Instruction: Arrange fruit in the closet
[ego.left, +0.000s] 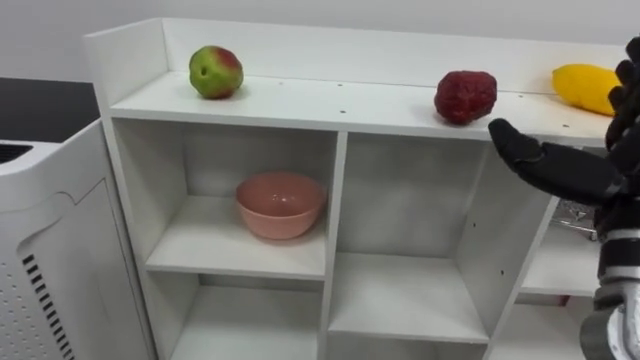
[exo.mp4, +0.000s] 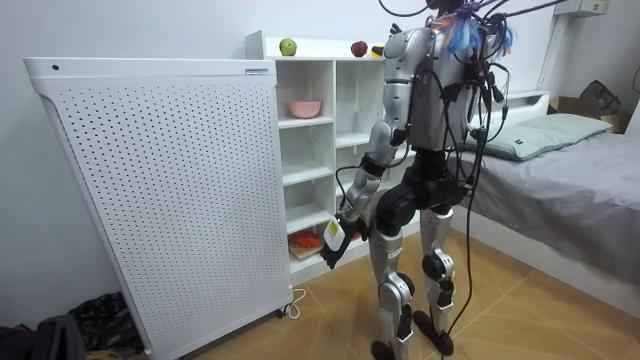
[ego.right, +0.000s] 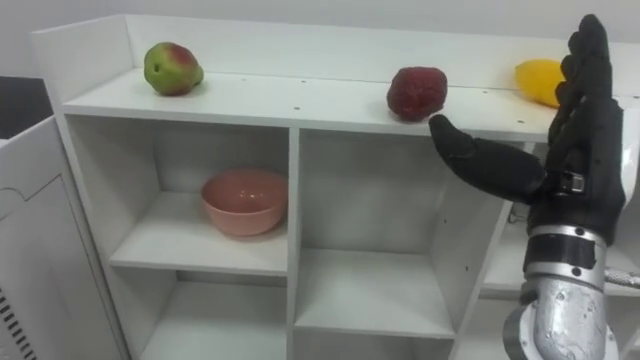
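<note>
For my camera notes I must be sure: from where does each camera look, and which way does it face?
Left eye view: on the robot's head, looking down at the white closet; the open right hand shows at right.
Right eye view: just beside it, facing the same way; same hand.
Room view: off to the robot's left, facing robot and closet; left hand hangs low.
Shared: green apple, red fruit, pink bowl.

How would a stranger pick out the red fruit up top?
Look at the white closet of open cubbies; three fruits sit along its top board. Yours is the middle one, the dark red fruit, close to the open right robot hand. Its bumpy, deep red skin sets it apart from the green-red apple at the left end and the yellow fruit on its right.
</note>
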